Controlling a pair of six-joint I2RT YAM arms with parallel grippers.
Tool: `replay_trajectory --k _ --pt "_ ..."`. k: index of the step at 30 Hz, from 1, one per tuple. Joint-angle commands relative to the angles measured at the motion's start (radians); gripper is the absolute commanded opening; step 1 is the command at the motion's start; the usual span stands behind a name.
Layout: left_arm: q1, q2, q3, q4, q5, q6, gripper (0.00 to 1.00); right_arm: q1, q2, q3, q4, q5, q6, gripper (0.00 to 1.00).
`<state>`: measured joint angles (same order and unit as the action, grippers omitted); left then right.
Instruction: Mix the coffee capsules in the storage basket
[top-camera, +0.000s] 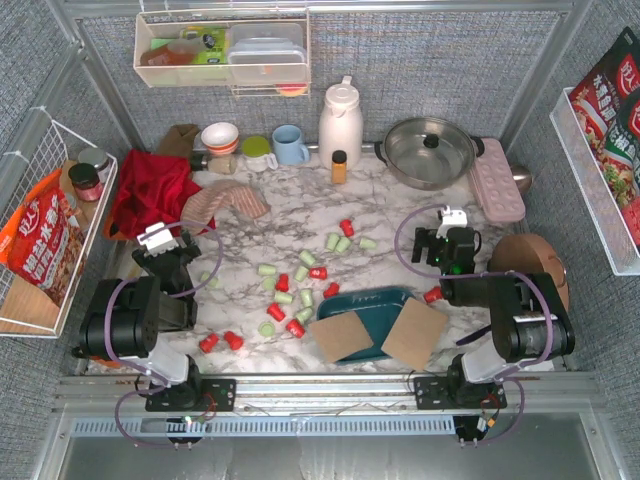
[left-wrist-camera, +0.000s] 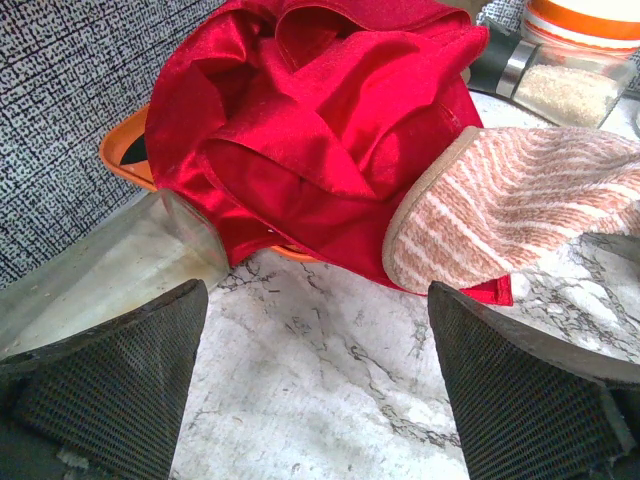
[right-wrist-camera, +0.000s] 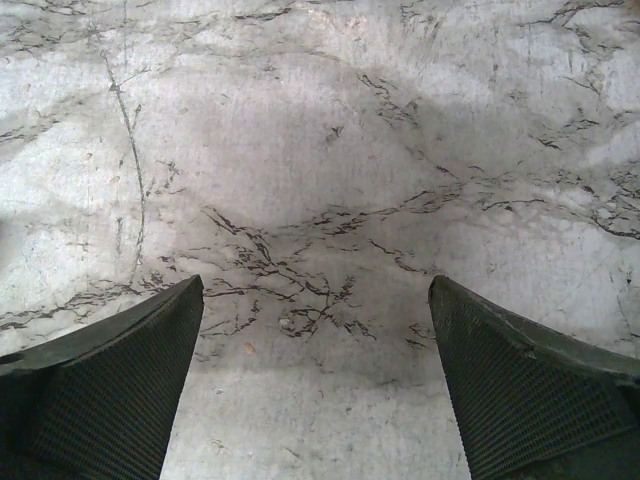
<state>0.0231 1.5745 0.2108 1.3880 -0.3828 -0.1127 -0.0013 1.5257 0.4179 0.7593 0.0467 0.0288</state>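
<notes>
Several coffee capsules lie loose on the marble table: mint green ones (top-camera: 307, 258) and red ones (top-camera: 318, 272) in a scattered group at the centre. Two red ones (top-camera: 220, 341) sit near the front left and one red capsule (top-camera: 433, 295) is by the right arm. The dark teal storage basket (top-camera: 372, 303) stands at the front centre, partly covered by two brown cardboard pieces (top-camera: 342, 338). No capsule shows inside it. My left gripper (top-camera: 163, 242) (left-wrist-camera: 315, 290) is open over bare marble near the red cloth. My right gripper (top-camera: 447, 230) (right-wrist-camera: 315, 282) is open over bare marble, behind and to the right of the basket.
A red cloth (top-camera: 150, 190) (left-wrist-camera: 320, 120) and a striped cloth (top-camera: 225, 203) (left-wrist-camera: 510, 210) lie just ahead of the left gripper. At the back stand a bowl, a blue mug (top-camera: 290, 145), a white jug (top-camera: 340, 120), an amber bottle (top-camera: 339, 165) and a steel pot (top-camera: 430, 150). A pink tray (top-camera: 497, 180) and a round wooden board (top-camera: 530, 260) are on the right.
</notes>
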Motion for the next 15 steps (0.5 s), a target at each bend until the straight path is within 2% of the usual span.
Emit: replay_trajectory --k 1,15 --pt "0.002 -0.001 0.0 0.01 0.007 -0.004 0.99 -0.002 -0.004 0.0 0.028 -0.018 0.011 0.99" --pt "0.003 -0.001 0.0 0.009 0.008 -0.004 0.99 -0.002 -0.003 0.003 0.023 -0.018 0.012 0.99"
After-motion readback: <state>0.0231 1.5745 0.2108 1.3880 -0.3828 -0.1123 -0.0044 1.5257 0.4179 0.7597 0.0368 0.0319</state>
